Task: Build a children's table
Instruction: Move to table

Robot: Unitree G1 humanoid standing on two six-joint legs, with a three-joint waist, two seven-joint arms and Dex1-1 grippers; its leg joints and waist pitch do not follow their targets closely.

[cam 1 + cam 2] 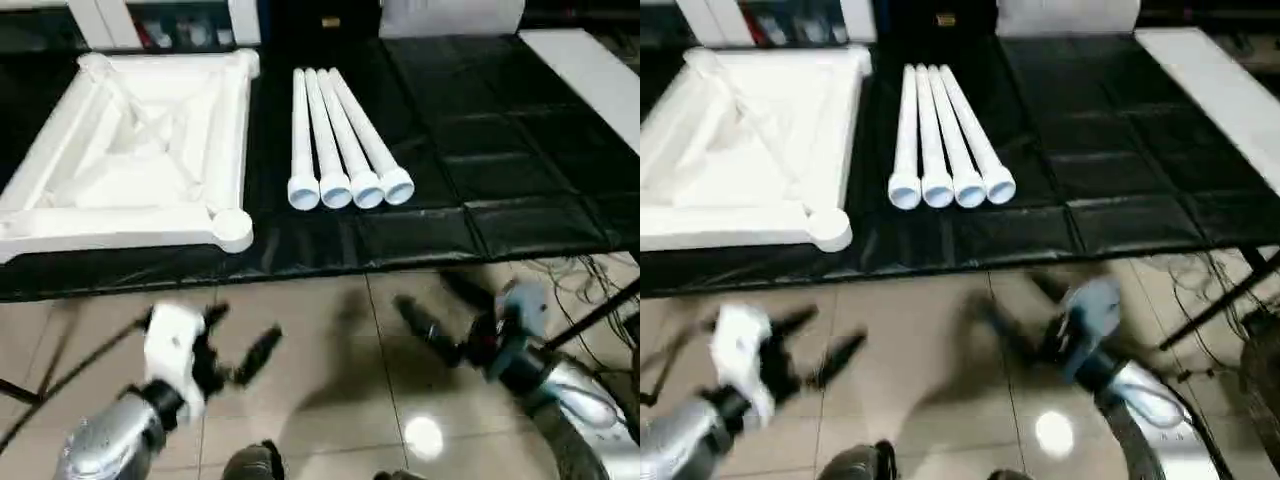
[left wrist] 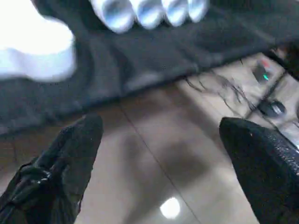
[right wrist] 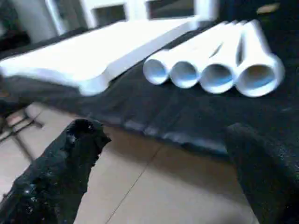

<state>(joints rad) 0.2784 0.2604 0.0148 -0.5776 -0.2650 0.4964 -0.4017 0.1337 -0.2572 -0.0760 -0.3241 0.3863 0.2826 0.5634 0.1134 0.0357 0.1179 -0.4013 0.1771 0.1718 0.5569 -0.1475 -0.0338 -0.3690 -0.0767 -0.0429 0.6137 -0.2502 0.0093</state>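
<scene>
White plastic table top [image 1: 140, 150] lying upside down on a black mat [image 1: 480, 170], at the robot's left. Ribbed underside facing up: raised rim all round, diagonal braces crossing at the middle, a round socket [image 1: 232, 228] at the near corner and another at the far corner toward the legs. Near edge of the top close to the mat's front edge.

Four white legs [image 1: 340, 140] just beside the top, to its right, laid side by side and touching, fanned slightly so the far ends bunch together. Long, round, tapered; hollow wide ends pointing toward the robot, open mouths showing a bluish-grey inside. Wide ends lined up in a row, short of the mat's front edge.

Beige tiled floor [image 1: 340, 350] in front of the mat, with a lamp's bright reflection.

Left gripper [image 1: 240, 345] over the tiles, below the top's near corner, black fingers spread wide, nothing between them. Right gripper [image 1: 430, 310] also over the tiles, below and right of the leg ends, fingers likewise parted and empty. Both well apart from the table parts.

Cables [image 1: 580, 280] on the floor at the right.
</scene>
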